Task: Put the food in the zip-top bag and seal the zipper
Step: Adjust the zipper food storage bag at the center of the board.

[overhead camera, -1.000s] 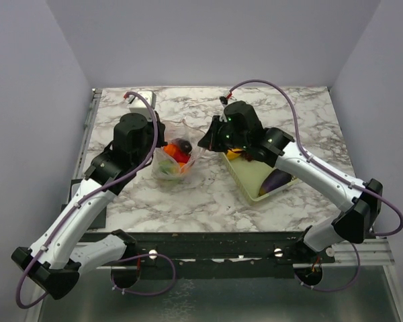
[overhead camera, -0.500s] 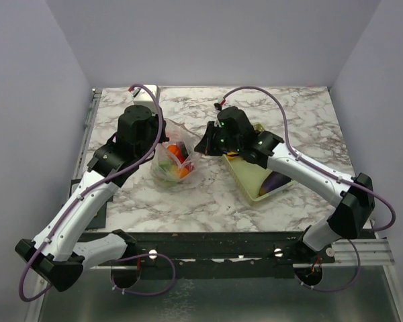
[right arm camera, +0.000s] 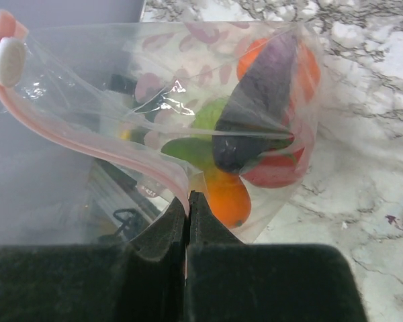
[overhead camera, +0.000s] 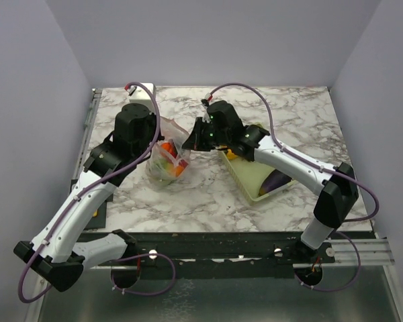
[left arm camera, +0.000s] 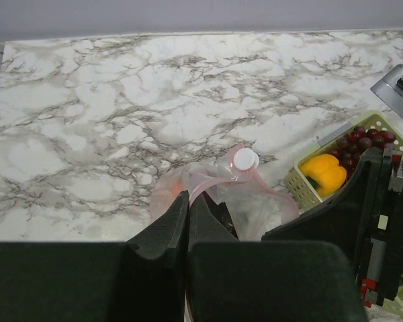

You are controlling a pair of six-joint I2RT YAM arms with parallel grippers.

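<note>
The clear zip-top bag (overhead camera: 169,161) hangs from my grippers above the marble between the arms, holding orange, red, green and purple toy food (right arm camera: 255,141). My left gripper (overhead camera: 156,144) is shut on the bag's pinkish zipper strip (left arm camera: 211,180) at its left side. My right gripper (overhead camera: 187,143) is shut on the same strip (right arm camera: 107,151) at the right side. A white slider tab (left arm camera: 245,159) sits on the strip. The yellow-green basket (overhead camera: 262,176) still holds a purple eggplant (overhead camera: 277,180), a yellow pepper (left arm camera: 324,173) and dark red grapes (left arm camera: 364,141).
The basket lies right of the bag, under my right arm. A small white object (overhead camera: 142,94) sits at the table's back left. Grey walls close in the table on three sides.
Both grippers and the bag have shifted left and slightly back. My right arm has stretched further over from the basket toward the bag's mouth.
</note>
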